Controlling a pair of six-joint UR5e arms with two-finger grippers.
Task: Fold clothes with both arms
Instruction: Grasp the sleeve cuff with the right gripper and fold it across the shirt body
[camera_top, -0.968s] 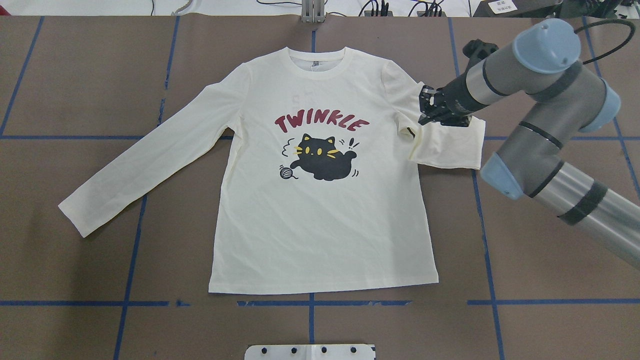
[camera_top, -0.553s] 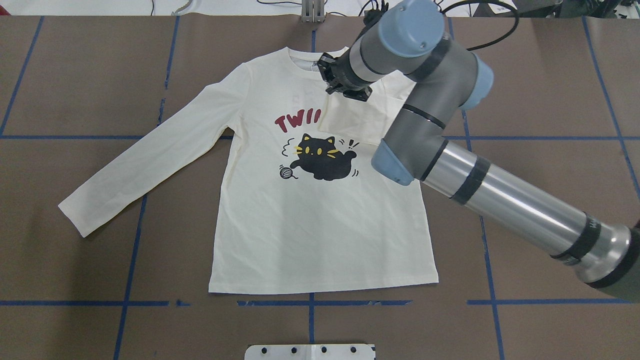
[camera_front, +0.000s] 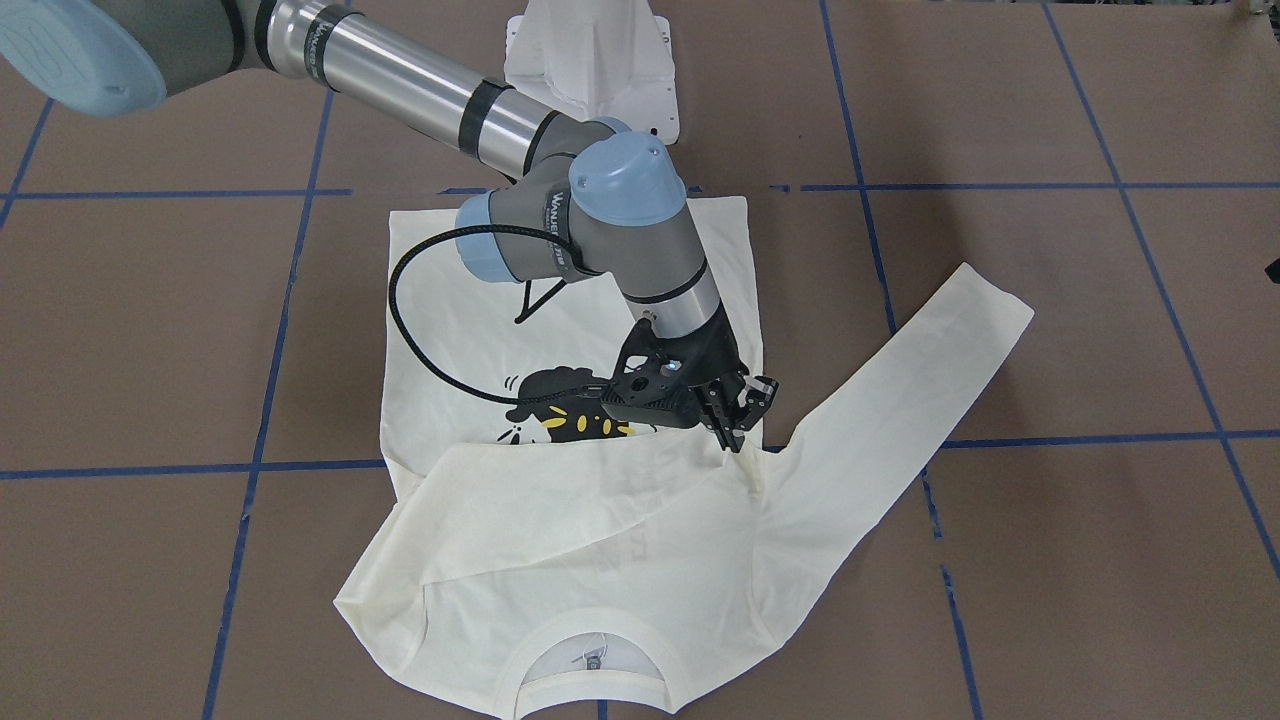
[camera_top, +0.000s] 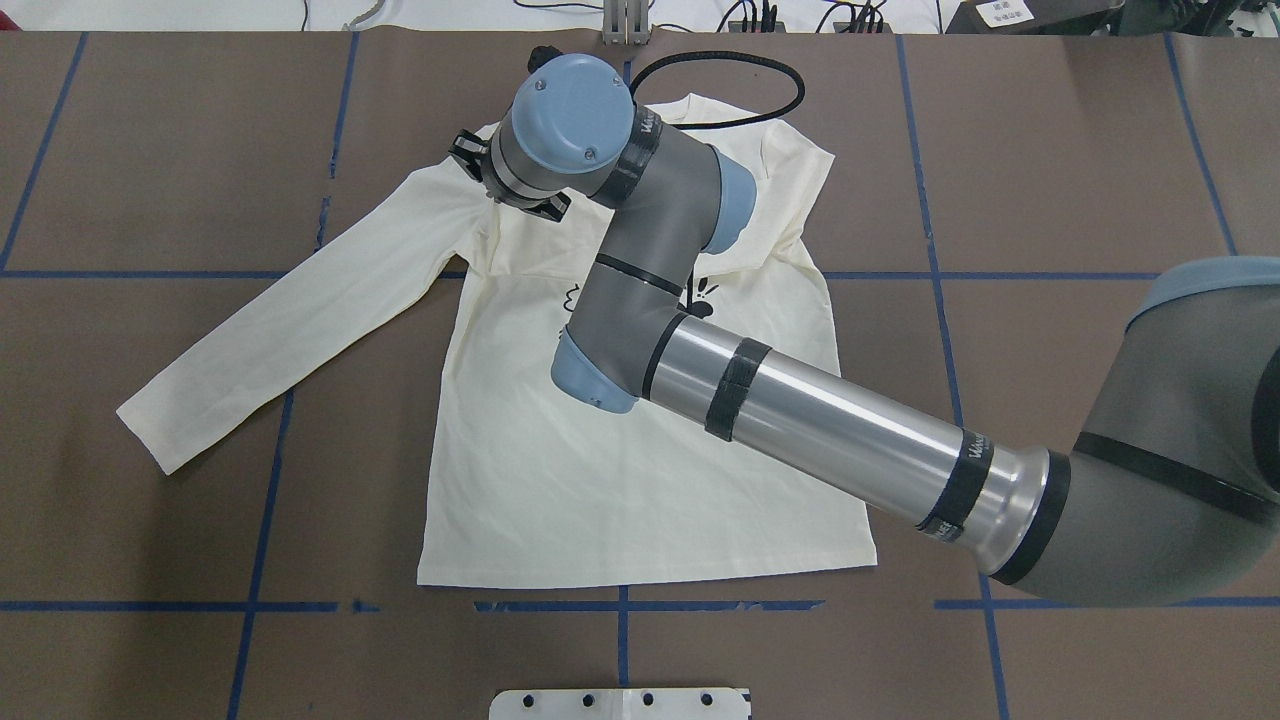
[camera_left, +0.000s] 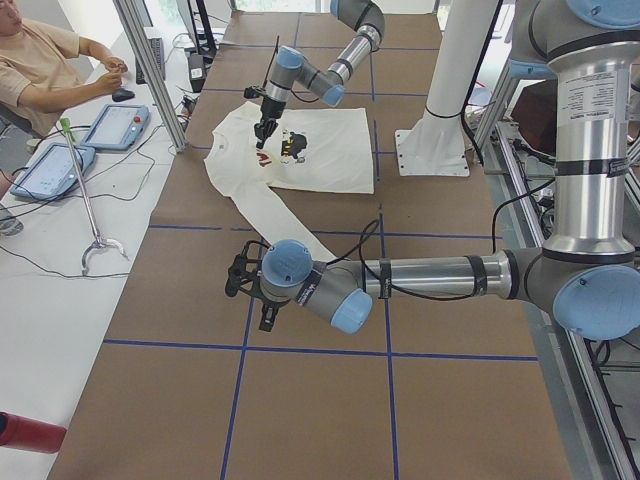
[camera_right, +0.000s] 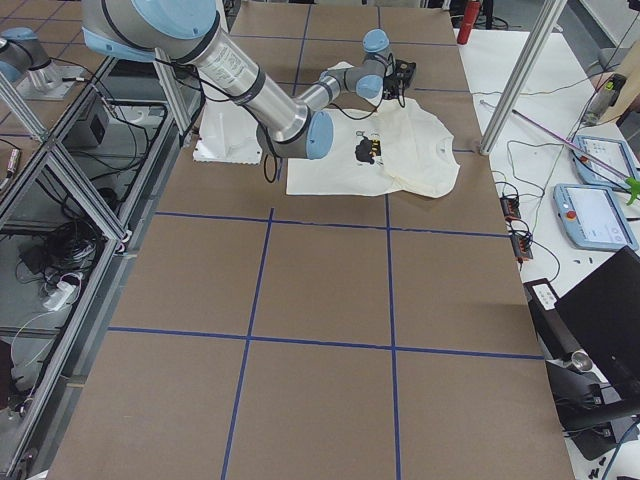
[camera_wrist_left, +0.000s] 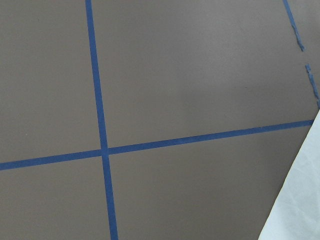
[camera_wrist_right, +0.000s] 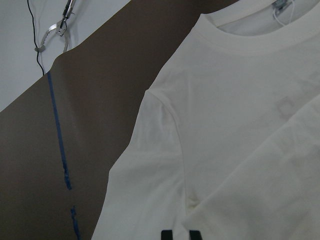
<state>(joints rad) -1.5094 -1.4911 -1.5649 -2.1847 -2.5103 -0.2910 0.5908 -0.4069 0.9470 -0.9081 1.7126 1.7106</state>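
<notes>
Could not see the collar (camera_front: 590, 624) or most of the print (camera_top: 703, 291) from overhead, both under the right arm (camera_top: 800, 420) at upper centre. Saw only black scraps of the right gripper (camera_front: 742, 418) there. Caught just two fingertips (camera_wrist_right: 168, 234) in its wrist view, cut by the bottom edge; could not tell its grip. Found the left gripper (camera_left: 243, 285) only in the left side view, open and empty. Saw the person (camera_left: 40, 70) cropped at that view's upper-left edge.

Robot lab — taped-grid table (camera_top: 150, 150), alu frame (camera_left: 150, 70), teach pendants (camera_left: 112, 126).

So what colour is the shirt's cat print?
Cat print: black with yellow marks, best in exterior front-facing view.
</notes>
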